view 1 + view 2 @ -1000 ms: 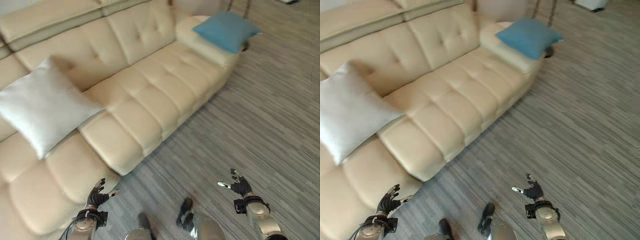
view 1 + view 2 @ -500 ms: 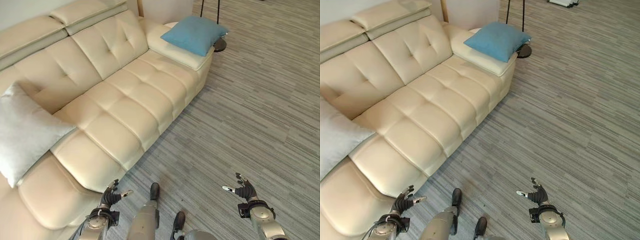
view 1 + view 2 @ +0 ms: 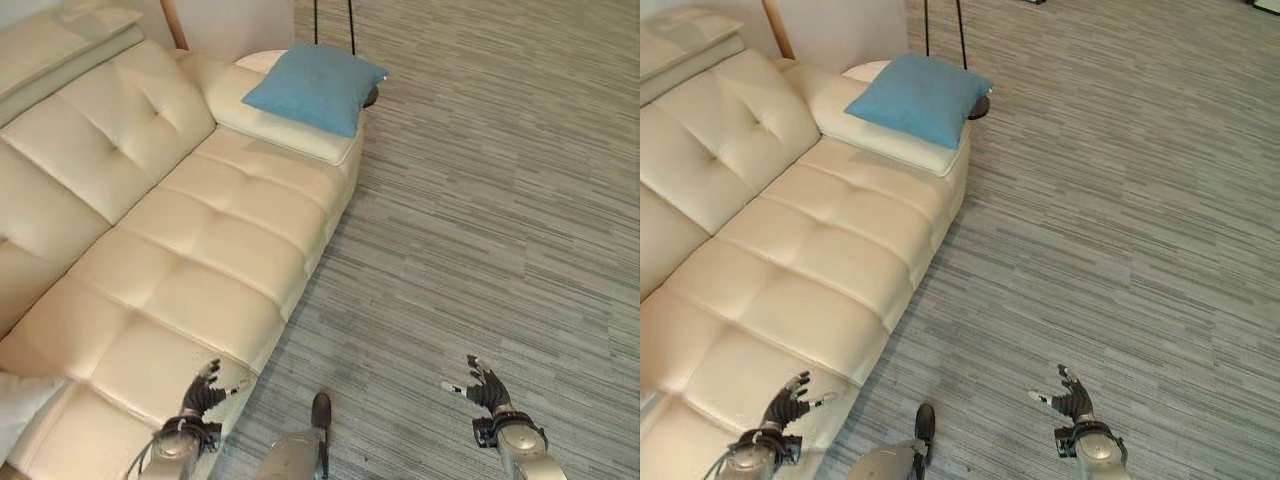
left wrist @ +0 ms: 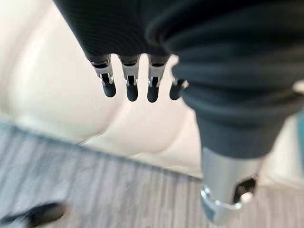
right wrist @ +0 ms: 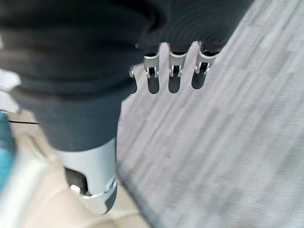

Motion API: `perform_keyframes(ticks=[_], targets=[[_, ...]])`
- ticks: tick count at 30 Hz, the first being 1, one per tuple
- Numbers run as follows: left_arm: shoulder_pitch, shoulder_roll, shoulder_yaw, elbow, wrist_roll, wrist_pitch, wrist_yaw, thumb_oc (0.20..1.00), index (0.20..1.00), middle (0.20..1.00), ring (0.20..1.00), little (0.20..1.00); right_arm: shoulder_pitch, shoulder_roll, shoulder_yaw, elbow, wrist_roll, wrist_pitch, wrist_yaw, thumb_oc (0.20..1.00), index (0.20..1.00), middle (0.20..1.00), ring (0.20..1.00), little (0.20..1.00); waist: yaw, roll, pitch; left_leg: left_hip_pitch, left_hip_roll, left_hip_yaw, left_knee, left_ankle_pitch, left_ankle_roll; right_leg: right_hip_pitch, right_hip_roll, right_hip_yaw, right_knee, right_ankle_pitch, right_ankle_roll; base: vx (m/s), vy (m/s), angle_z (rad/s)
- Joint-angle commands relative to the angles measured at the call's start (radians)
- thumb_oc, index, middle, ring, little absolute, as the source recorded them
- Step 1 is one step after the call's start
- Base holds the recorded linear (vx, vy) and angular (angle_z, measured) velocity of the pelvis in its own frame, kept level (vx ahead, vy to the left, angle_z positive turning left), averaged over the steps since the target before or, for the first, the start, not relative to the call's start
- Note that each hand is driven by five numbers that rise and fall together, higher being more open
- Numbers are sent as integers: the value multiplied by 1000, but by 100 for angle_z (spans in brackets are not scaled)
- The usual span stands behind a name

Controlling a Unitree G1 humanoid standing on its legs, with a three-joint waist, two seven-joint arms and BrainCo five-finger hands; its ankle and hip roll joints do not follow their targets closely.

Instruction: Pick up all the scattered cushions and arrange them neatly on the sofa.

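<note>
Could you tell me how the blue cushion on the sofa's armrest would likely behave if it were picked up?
The blue cushion looks plump and soft, so probably light and floppy. It overhangs the sofa armrest, so a nudge might slide it off.

a floor (image 3: 480,200) of grey striped planks, the streaks running across in light and dark bands, takes up the right side of the scene. at the far end, a round dark lamp base (image 3: 980,105) sits on this floor, partly hidden. two thin dark rods (image 3: 945,30) rise from it and run out past the top edge. to the left of them stands a pale wall (image 3: 235,22), with a slim wooden strip (image 3: 172,22) leaning beside it.
</note>
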Motion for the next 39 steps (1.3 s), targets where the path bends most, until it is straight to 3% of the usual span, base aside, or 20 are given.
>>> perform_keyframes(ticks=[1, 6, 8, 10, 11, 13, 14, 16, 20, 21, 22, 25, 26, 28, 30, 31, 34, 36, 39], targets=[[22, 18, 3, -44, 24, -33, 22, 1000, 1000, 1000, 1000, 1000, -31, -21, -15, -11, 25, -32, 3, 1000, 1000, 1000, 1000, 1000, 12, -2, 6, -49, 85, -32, 84, -114, -82, -39, 10, -62, -221, 227, 3, 217, -14, -33], [14, 10, -8, -40, 16, -32, 29, 1000, 1000, 1000, 1000, 1000, -57, -25, 1, -10, 30, -23, 2, 1000, 1000, 1000, 1000, 1000, -33, 6, 52, 56, 87, -32, 79, -182, -83, -199, 13, -102, -316, 291, 17, 274, -30, -14], [18, 1, -6, -44, 25, -30, 34, 1000, 1000, 1000, 1000, 1000, -57, -21, 14, -8, 26, -17, -2, 1000, 1000, 1000, 1000, 1000, -45, -2, 68, 127, 90, -32, 76, -227, -97, -247, 4, -176, -390, 332, 40, 382, -106, 7], [20, -4, -7, -46, 29, -30, 34, 1000, 1000, 1000, 1000, 1000, -50, -20, 16, -12, 21, -17, -1, 1000, 1000, 1000, 1000, 1000, -53, -3, 65, 166, 95, -42, 54, -240, -104, -268, 12, -176, -393, 346, 43, 401, -160, -3], [19, -11, -19, -48, 36, -29, 31, 1000, 1000, 1000, 1000, 1000, -21, -20, 4, -21, 25, -18, 1, 1000, 1000, 1000, 1000, 1000, -64, -5, 57, 210, 95, -80, 37, -263, -115, -246, 28, -108, -386, 351, 35, 750, -375, 16], [11, -31, -40, -46, 21, -34, 28, 1000, 1000, 1000, 1000, 1000, -14, -32, -3, -19, 35, -28, -2, 1000, 1000, 1000, 1000, 1000, -80, 10, 35, 235, 154, -105, 31, -246, -153, -240, 29, -130, -337, 341, 9, 544, -349, 75], [10, -30, -39, -46, 21, -34, 28, 1000, 1000, 1000, 1000, 1000, -15, -32, -3, -19, 35, -28, -2, 1000, 1000, 1000, 1000, 1000, -84, 7, 33, 231, 151, -108, 30, -241, -152, -243, 25, -131, -338, 343, 9, 221, -195, 127], [-4, -35, -50, -44, 12, -34, 27, 1000, 1000, 1000, 1000, 1000, -13, -48, -8, -17, 36, -35, -7, 1000, 1000, 1000, 1000, 1000, -89, 22, 37, 197, 191, -119, 98, -176, -180, -224, 40, -152, -307, 301, -21, 223, -221, 122], [-10, -29, -55, -50, 7, -31, 15, 1000, 1000, 1000, 1000, 1000, -4, -66, -18, -15, 47, -34, -6, 1000, 1000, 1000, 1000, 1000, -88, 25, 46, 123, 251, -104, 266, -47, -168, -167, 77, -165, -284, 225, -74, 308, -237, 47], [-8, -28, -51, -50, 3, -30, 13, 1000, 1000, 1000, 1000, 1000, -2, -68, -21, -17, 50, -31, -4, 1000, 1000, 1000, 1000, 1000, -83, 20, 48, 105, 239, -105, 284, -61, -152, -150, 82, -156, -281, 211, -82, 364, -174, 24], [-6, -29, -49, -45, 5, -30, 13, 1000, 1000, 1000, 1000, 1000, -1, -73, -24, -18, 54, -34, -5, 1000, 1000, 1000, 1000, 1000, -73, 14, 51, 68, 195, -126, 289, -101, -139, -127, 85, -145, -287, 200, -82, 295, -108, -2], [-4, -35, -53, -31, 12, -30, 5, 1000, 1000, 1000, 1000, 1000, -4, -82, -36, -18, 58, -35, -2, 1000, 1000, 1000, 1000, 1000, -63, 6, 49, 4, 121, -122, 255, -181, -123, -84, 85, -127, -298, 178, -77, 298, -69, -32], [-2, -36, -54, -30, 13, -27, 0, 1000, 1000, 1000, 1000, 1000, -6, -83, -39, -20, 58, -35, -5, 1000, 1000, 1000, 1000, 1000, -56, 5, 49, -34, 93, -114, 236, -178, -119, -64, 92, -123, -305, 172, -77, 422, -26, -20], [4, -40, -56, -29, 25, -27, 0, 1000, 1000, 1000, 1000, 1000, -9, -78, -39, -15, 62, -40, -21, 1000, 1000, 1000, 1000, 1000, -27, 22, 49, -109, 37, -84, 114, -75, -136, 3, 135, -110, -338, 152, -73, 434, 12, -17], [9, -41, -55, -30, 31, -25, 3, 1000, 1000, 1000, 1000, 1000, -7, -67, -45, -11, 61, -34, -31, 1000, 1000, 1000, 1000, 1000, 3, 30, 37, -178, 30, -48, 53, 7, -151, 70, 168, -77, -364, 132, -66, 593, 118, -34], [36, -40, -37, -34, 32, -18, 2, 1000, 1000, 1000, 1000, 1000, 2, -56, -44, -23, 49, -25, -26, 1000, 1000, 1000, 1000, 1000, 28, 27, 25, -159, 46, -41, 38, 3, -142, 116, 167, -41, -353, 99, -53, 582, 169, -59], [47, -40, -24, -27, 31, -14, -2, 1000, 1000, 1000, 1000, 1000, 11, -46, -43, -33, 35, -22, -14, 1000, 1000, 1000, 1000, 1000, 30, 17, 12, -151, 42, -52, 80, -9, -117, 132, 138, -31, -337, 103, -41, 412, 210, -127], [58, -19, -11, -26, 37, -9, -8, 1000, 1000, 1000, 1000, 1000, 11, -34, -52, -45, 28, -22, -3, 1000, 1000, 1000, 1000, 1000, 29, -9, 3, -105, 31, -37, 110, -67, -84, 107, 87, -2, -226, 179, 3, 436, 263, -102], [61, 4, 0, -32, 37, -11, -4, 1000, 1000, 1000, 1000, 1000, 2, -28, -46, -54, 28, -27, -1, 1000, 1000, 1000, 1000, 1000, 25, -3, 12, -47, 45, -27, 122, -117, -58, 18, 59, -1, -76, 259, 19, 243, 126, -40]])
